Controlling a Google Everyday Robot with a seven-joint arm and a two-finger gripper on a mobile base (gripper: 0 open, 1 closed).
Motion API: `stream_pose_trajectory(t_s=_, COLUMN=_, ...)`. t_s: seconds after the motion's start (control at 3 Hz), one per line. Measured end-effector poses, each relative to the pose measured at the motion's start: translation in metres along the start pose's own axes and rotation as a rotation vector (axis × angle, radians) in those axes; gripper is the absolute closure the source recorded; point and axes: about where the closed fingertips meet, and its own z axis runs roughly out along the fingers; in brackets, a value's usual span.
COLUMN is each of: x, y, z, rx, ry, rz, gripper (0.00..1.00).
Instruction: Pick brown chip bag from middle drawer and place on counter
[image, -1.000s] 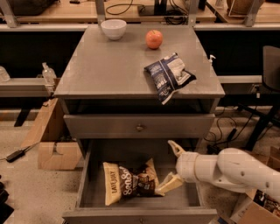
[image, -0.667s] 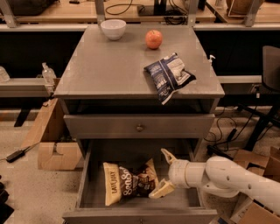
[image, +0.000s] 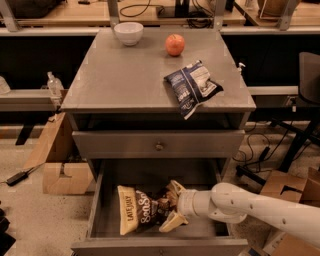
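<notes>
Down inside the middle drawer (image: 150, 176), the gripper (image: 168, 206) reaches in from the right with its two pale fingers spread apart, one above and one below the near end of the brown chip bag (image: 141, 213). It is open and grips nothing yet. The bag lies flat on the drawer floor, stretching leftward from the gripper, its pale "LATE JULY" end farthest away and its right end tucked between the fingers. To do this well, I would push a little deeper so the fingers close over the filled body and not just the crimped seam, then close gently, since a crinkly bag slips and crushes easily. The lift should clear the drawer front above before swinging to the table (image: 125, 80), where a bowl (image: 128, 33), an apple (image: 175, 44) and a blue chip bag (image: 192, 87) sit.
</notes>
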Motion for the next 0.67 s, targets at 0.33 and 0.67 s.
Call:
stream_pose_trajectory(t_s=0.33, x=0.012, y=0.005, z=0.027, rx=-0.036, ry=0.036, rz=-0.002, gripper=0.0)
stream_pose_trajectory(t_s=0.67, x=0.029, y=0.005, z=0.05, rx=-0.097, ry=0.143, rz=-0.065, gripper=0.19)
